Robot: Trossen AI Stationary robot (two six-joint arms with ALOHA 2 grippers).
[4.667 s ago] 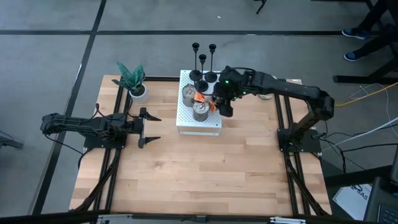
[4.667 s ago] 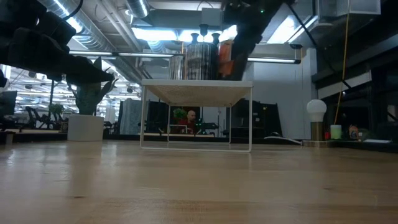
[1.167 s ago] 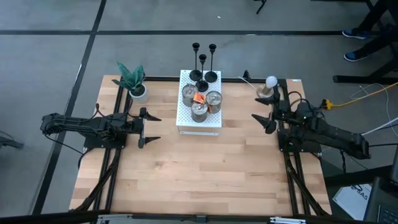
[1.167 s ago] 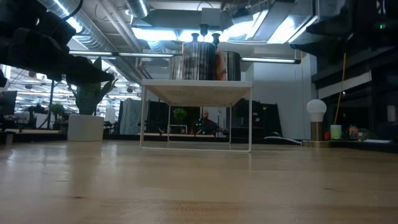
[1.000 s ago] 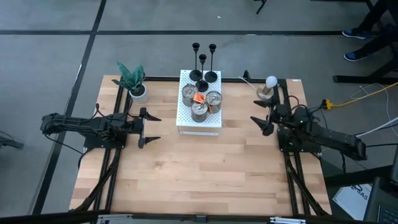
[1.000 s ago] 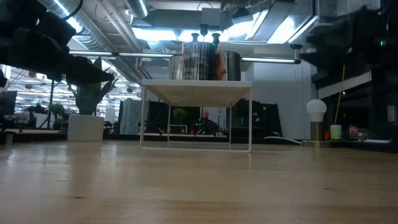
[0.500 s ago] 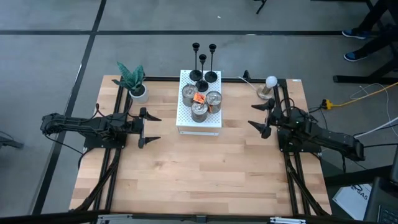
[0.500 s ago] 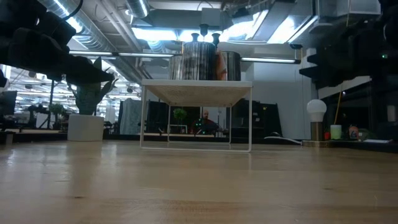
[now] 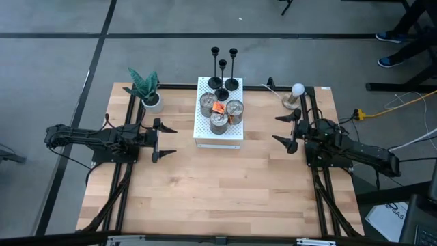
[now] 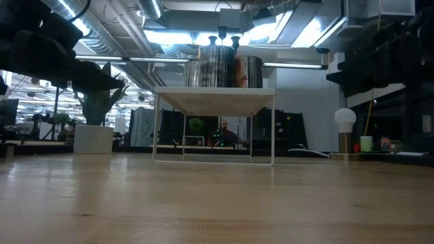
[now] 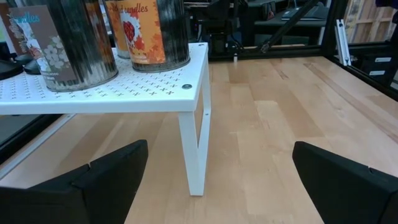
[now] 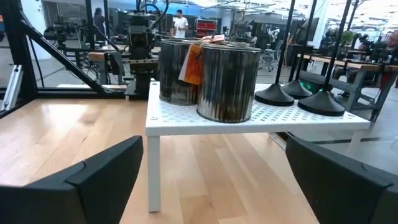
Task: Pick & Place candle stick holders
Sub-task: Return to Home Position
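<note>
**Both arms parked, candlesticks on shelf**

Open room: the whole 6 o'clock half of the table is bare wood. Free strips are also seen between the shelf and each gripper. The shelf is set centred at the table's 12 o'clock edge, on thin white legs, with open space under its deck in the low view. The deck's 6 o'clock end is bare.

Left gripper is held at 9 o'clock, pointed at the shelf and well apart from its edge. Its jaws are released and spread wide, with nothing between them. Right gripper is held at 3 o'clock, also pointed at the shelf, released and empty.

Counts:
- 3 candlesticks, upright, bases clustered at the shelf's 12 o'clock end.
- 3 tins, grouped just at 6 o'clock of them, near mid-deck. An orange label is seen among them.
- 1 plant, at the table's 10 o'clock corner.
- 1 bulb, at 1 o'clock near the far edge.

Surface: light wood planks on a black frame, grey floor around. Room behind: ceiling lights, ducts, desks. People are seen far back in the right wrist view.
</note>
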